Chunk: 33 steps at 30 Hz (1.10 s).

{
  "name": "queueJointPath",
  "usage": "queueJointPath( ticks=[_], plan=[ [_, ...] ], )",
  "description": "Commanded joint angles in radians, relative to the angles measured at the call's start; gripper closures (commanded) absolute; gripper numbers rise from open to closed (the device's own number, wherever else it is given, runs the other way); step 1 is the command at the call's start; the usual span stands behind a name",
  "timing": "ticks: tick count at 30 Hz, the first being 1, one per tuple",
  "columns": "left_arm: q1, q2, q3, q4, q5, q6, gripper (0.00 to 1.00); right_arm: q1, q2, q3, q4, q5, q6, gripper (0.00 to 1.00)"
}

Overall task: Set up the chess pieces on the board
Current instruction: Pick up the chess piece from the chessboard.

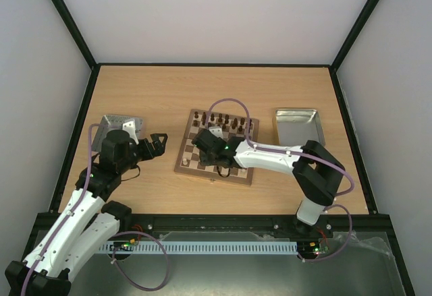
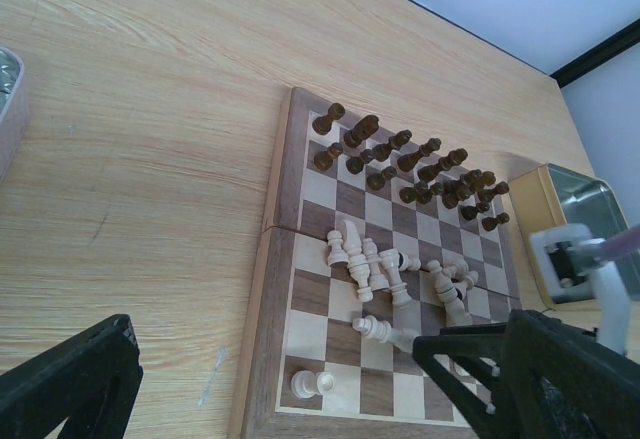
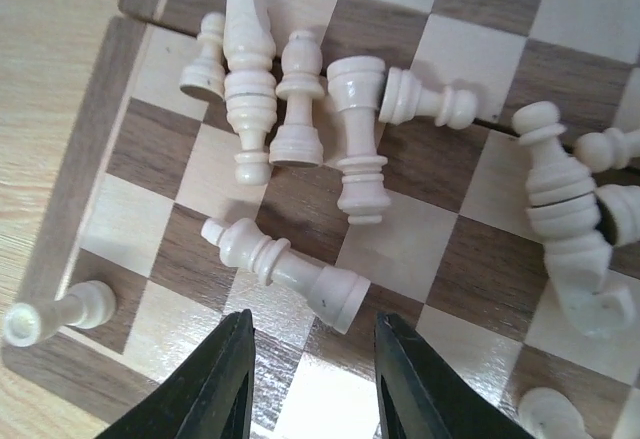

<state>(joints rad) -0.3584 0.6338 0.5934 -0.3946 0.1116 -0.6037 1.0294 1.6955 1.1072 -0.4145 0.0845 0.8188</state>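
The board [image 1: 181, 166] lies mid-table. Dark brown pieces [image 2: 410, 159] stand along its far rows. Cream pieces [image 2: 375, 269] lie toppled in a heap on the near half. My right gripper [image 3: 312, 344] is open and low over the board's near left part. A fallen cream piece [image 3: 285, 264] lies just ahead of its fingertips, between them and untouched. Another cream piece [image 3: 60, 309] stands at the board's corner. My left gripper [image 1: 156, 144] is open and empty, above the table left of the board; it also shows in the left wrist view [image 2: 272, 337].
A grey metal tray [image 1: 121, 126] sits left of the board behind my left arm. A second tray [image 1: 297, 126] sits right of the board. My right arm [image 1: 277, 158] reaches across the board's near right part. Black frame rails bound the table.
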Motion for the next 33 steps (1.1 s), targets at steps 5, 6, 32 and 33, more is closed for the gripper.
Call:
queueJointPath(
  ticks=[5,6,32,33],
  plan=[
    [0.006,-0.002,-0.001,-0.001,-0.009,0.001,0.0,0.007,0.081,0.053,0.021,-0.006,-0.131,0.68],
    [0.007,-0.001,-0.001,-0.001,-0.009,0.001,0.0,0.008,0.085,0.057,0.021,-0.003,-0.143,0.68],
    [0.007,-0.003,-0.003,-0.002,-0.01,0.0,0.0,0.007,0.153,0.103,-0.012,0.01,-0.277,0.71],
    [0.007,-0.002,-0.003,-0.002,-0.01,0.0,0.0,0.007,0.154,0.103,-0.017,0.007,-0.277,0.71]
  ],
)
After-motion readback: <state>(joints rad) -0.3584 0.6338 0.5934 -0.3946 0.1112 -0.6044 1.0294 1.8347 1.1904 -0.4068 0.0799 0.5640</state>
